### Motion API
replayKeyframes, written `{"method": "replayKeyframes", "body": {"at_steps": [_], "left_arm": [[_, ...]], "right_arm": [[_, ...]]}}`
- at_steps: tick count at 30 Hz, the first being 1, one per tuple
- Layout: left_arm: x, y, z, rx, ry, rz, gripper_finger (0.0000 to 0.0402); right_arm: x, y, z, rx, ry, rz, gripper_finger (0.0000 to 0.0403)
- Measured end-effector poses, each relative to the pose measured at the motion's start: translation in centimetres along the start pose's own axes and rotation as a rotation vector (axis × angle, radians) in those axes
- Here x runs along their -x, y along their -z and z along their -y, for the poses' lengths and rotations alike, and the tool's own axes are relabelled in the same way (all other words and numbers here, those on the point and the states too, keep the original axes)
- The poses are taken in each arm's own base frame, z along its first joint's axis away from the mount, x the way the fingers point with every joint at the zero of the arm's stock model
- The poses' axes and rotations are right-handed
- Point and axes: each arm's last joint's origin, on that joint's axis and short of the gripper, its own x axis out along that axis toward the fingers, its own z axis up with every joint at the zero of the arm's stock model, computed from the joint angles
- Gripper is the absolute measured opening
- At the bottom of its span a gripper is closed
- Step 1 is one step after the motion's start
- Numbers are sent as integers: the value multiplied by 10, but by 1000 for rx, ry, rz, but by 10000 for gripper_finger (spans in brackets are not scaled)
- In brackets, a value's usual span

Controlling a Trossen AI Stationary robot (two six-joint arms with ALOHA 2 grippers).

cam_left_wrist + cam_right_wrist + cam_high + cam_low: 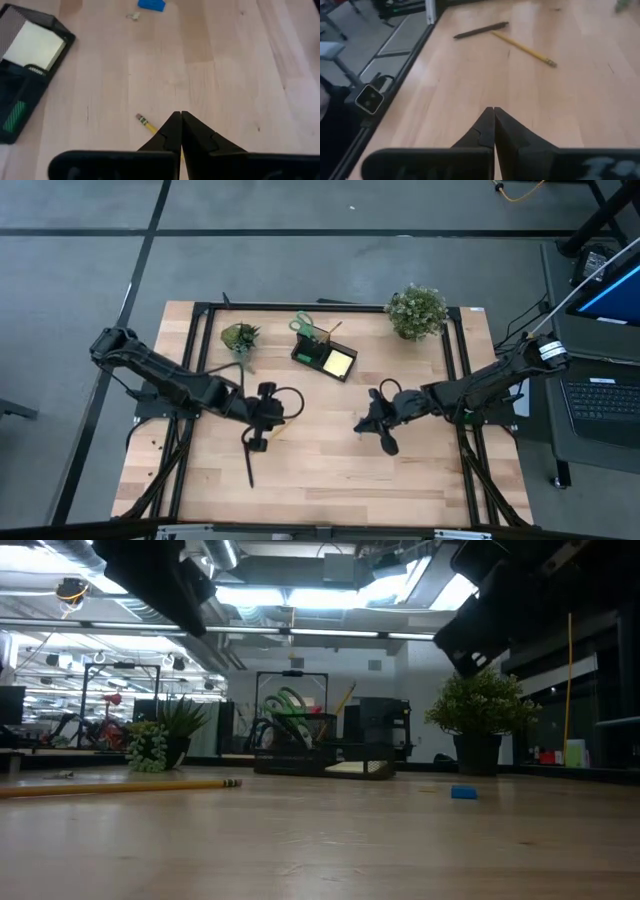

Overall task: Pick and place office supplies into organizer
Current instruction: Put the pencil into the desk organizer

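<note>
While both tools are pinched fully closed and empty, the left tool (180, 131) hovers over the pencil (146, 123) mid-surface; the right tool (493, 131) hovers just right of the middle.

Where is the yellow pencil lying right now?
The yellow pencil lies flat on the table, left of centre in the high view, directly under the shut left gripper, with a black pen close beside it.

No text, label, brand, number or sign can be read in any view; the pale marks on the right gripper's housing beside its fingers are too blurred to read.
</note>
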Motion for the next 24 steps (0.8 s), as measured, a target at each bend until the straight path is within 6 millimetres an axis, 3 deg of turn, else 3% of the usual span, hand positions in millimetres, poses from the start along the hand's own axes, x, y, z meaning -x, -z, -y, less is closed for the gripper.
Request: {"method": "replayKeyframes", "body": {"at_steps": [10,16,24], "left_arm": [[0,6,8,199,-3,-38,15],[-8,9,13,207,-25,-72,56],[-34,16,16,321,-74,-155,113]], "right_arm": [[-1,-4,-20,-14,-8,-18,7],[0,-2,-21,-52,-11,-27,7],[0,-2,-21,-50,-9,-30,7]]}}
